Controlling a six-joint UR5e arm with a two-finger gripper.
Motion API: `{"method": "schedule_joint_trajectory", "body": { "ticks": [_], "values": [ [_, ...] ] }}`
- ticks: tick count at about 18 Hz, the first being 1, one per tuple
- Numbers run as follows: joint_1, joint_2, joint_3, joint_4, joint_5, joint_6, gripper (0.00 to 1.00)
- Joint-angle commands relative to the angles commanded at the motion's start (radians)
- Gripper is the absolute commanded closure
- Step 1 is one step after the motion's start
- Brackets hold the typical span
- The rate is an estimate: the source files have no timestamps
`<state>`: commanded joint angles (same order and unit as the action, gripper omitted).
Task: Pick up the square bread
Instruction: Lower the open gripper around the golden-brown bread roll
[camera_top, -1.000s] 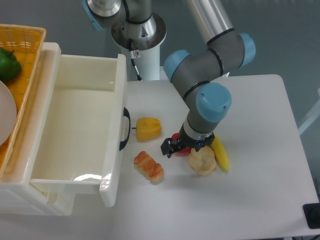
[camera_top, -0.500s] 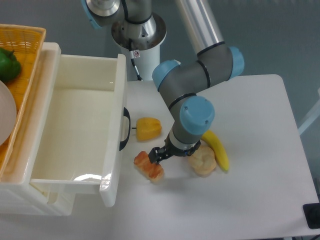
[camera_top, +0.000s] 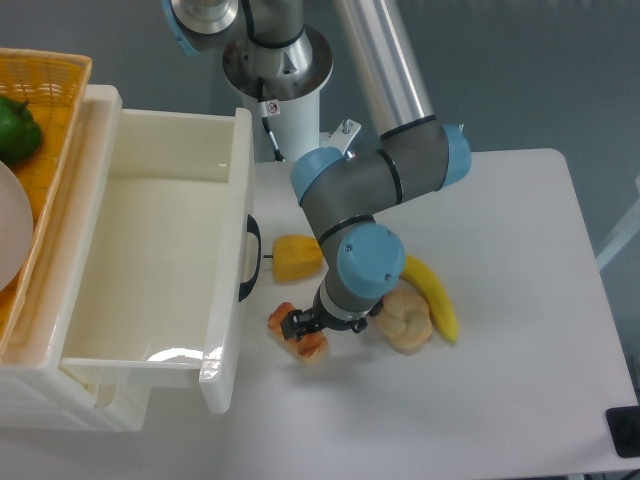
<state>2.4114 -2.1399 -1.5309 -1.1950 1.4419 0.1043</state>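
Note:
The square bread (camera_top: 285, 320) is a small glossy orange-brown ridged loaf lying on the white table (camera_top: 500, 400), just right of the open drawer's front. My gripper (camera_top: 304, 329) is directly over the loaf and covers its middle. Only the loaf's left end and its lower right end show. The dark fingertips (camera_top: 292, 325) sit at the loaf, and the jaws are open, not shut on it.
A yellow pepper (camera_top: 293, 256) lies just behind the loaf. A pale round bun (camera_top: 406, 320) and a banana (camera_top: 432, 296) lie to the right. The open white drawer (camera_top: 150, 270) with its black handle (camera_top: 250, 258) stands at left. A basket holds a green pepper (camera_top: 18, 130).
The arm has swung left, from beside the bun to above the square bread, and the gripper has come down over the loaf. The loaf has not moved.

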Motion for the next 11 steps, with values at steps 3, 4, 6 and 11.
{"method": "schedule_joint_trajectory", "body": {
  "ticks": [3,4,6,11],
  "values": [
    [0.0,-0.003,0.002,0.0,-0.002,0.0,0.0],
    [0.0,-0.003,0.002,0.0,-0.002,0.002,0.0],
    [-0.005,-0.006,0.002,0.0,-0.002,0.002,0.0],
    [-0.014,-0.018,0.002,0.0,-0.003,-0.002,0.0]
  ]
}}
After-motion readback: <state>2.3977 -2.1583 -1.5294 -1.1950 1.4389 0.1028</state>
